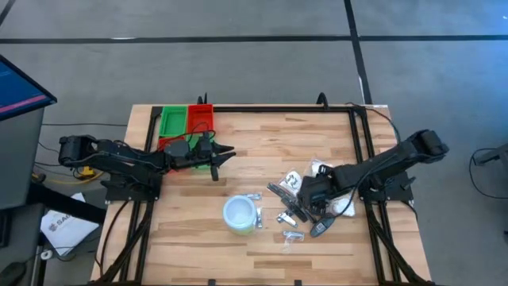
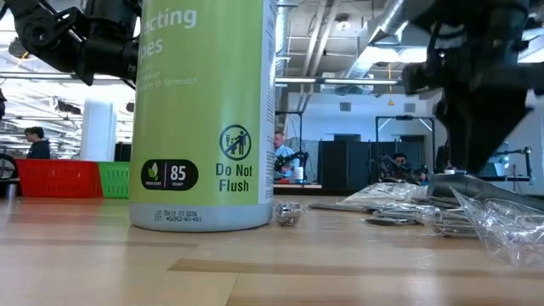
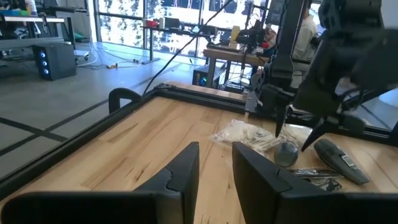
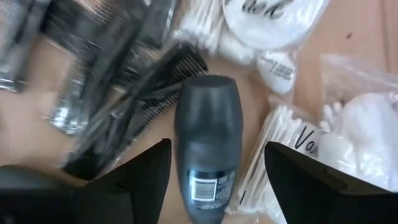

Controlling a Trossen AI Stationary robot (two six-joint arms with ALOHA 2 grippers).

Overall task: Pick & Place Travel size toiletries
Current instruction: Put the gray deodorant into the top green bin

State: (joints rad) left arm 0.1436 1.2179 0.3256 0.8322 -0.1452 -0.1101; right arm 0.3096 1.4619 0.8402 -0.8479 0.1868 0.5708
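The travel size toiletries (image 1: 295, 208) lie in a loose heap on the wooden table's right half. They include black combs in clear sachets (image 4: 118, 93), white cotton-swab packets (image 4: 280, 143) and a dark grey oval bottle (image 4: 207, 140) lying flat. My right gripper (image 4: 217, 149) points down over the heap, open, one finger on either side of the bottle and above it. In the left wrist view its fingertips (image 3: 283, 124) hang clear of the items. My left gripper (image 1: 222, 152) waits level beside the tray, open, nothing between its fingers (image 3: 186, 171).
A red and green compartment tray (image 1: 172, 123) stands at the table's far left. A round white tub with a green side (image 1: 240, 214) stands upright near the middle, left of the heap. A black frame rail (image 1: 278, 109) runs along the far edge.
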